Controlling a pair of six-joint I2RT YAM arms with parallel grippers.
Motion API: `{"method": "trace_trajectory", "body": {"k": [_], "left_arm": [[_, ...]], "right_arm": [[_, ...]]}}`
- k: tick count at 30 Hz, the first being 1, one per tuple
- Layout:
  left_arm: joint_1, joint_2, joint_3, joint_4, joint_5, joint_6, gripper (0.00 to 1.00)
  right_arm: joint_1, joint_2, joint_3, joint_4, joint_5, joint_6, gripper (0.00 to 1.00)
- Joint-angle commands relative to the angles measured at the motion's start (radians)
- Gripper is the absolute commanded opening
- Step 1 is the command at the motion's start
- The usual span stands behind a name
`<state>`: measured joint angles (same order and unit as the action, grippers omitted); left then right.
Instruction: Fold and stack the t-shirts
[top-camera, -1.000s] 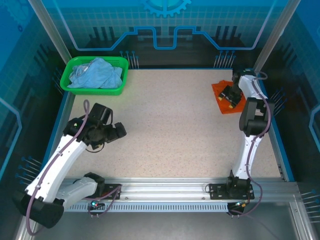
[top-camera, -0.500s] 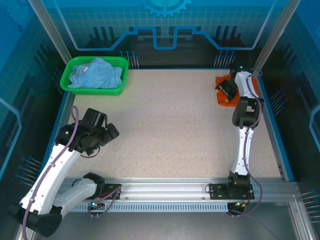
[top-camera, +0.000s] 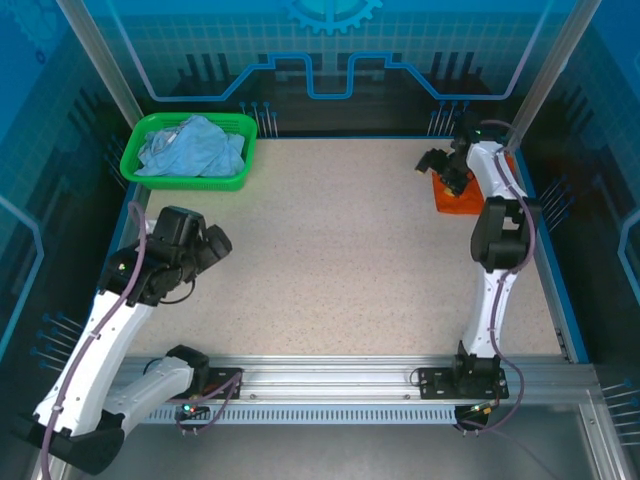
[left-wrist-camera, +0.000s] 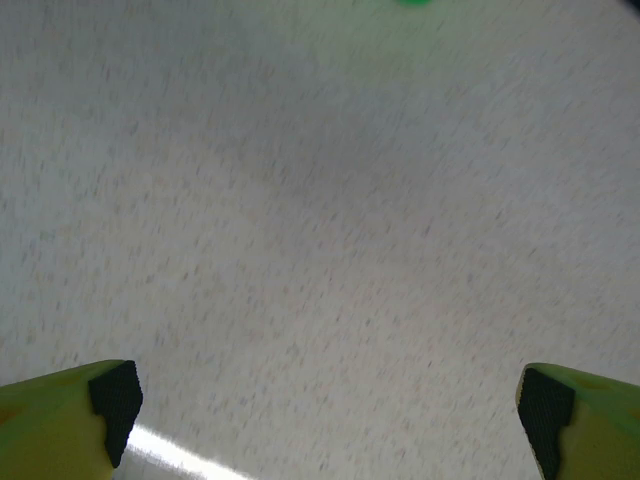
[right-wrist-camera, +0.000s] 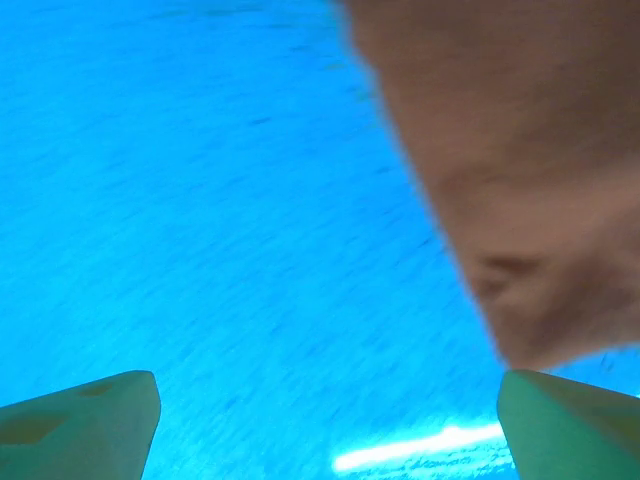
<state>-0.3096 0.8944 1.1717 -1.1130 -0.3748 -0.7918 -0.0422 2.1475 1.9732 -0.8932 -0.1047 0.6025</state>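
Table (top-camera: 330, 250), far right: orange shirt (top-camera: 460, 198) beside right hand (top-camera: 438, 165).

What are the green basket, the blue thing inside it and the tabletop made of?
The green basket is likely moulded plastic, going by its stiff, even, bright rim. The pale blue t-shirt looks like soft, matte, thin cloth, judging by its rumpled folds. The tabletop is hard, smooth and beige-speckled, perhaps laminate; the exact material is unclear.
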Motion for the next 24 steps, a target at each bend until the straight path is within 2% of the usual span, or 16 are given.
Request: {"method": "trace_trajectory", "body": {"k": [1,2,7,10,12,16,18,20,22,24], "left_arm": [[0.009,-0.022,0.047,0.186,-0.196,0.153,0.99],[0.014,-0.03,0.039,0.251,-0.235,0.197,0.99],[0.08,-0.083,-0.1,0.621,-0.254,0.418,0.99],[0.162,-0.067,-0.172,0.689,-0.23,0.418,0.99],[0.241,-0.033,-0.211,0.679,-0.159,0.391,0.99],[0.41,0.031,-0.353,0.772,0.087,0.359,0.99],[0.44,0.031,-0.455,0.849,0.115,0.349,0.99],[0.439,0.014,-0.568,0.957,0.151,0.447,0.99],[0.438,0.006,-0.639,1.002,0.149,0.484,0.99],[0.438,0.005,-0.693,1.04,0.167,0.516,0.99]], "right_arm": [[0.041,-0.243,-0.153,0.161,0.028,-0.044,0.95],[0.047,-0.307,-0.22,0.203,0.045,-0.043,1.0],[0.078,-0.588,-0.521,0.303,0.29,-0.047,1.0],[0.076,-0.737,-0.717,0.385,0.396,-0.066,1.0],[0.08,-0.852,-0.887,0.515,0.432,-0.13,1.0],[0.15,-1.069,-1.239,0.828,0.556,-0.32,1.0],[0.167,-1.122,-1.333,0.865,0.558,-0.39,1.0],[0.156,-1.121,-1.371,0.81,0.486,-0.431,1.0],[0.16,-1.121,-1.398,0.77,0.472,-0.43,1.0],[0.157,-1.154,-1.46,0.803,0.452,-0.421,1.0]]}}
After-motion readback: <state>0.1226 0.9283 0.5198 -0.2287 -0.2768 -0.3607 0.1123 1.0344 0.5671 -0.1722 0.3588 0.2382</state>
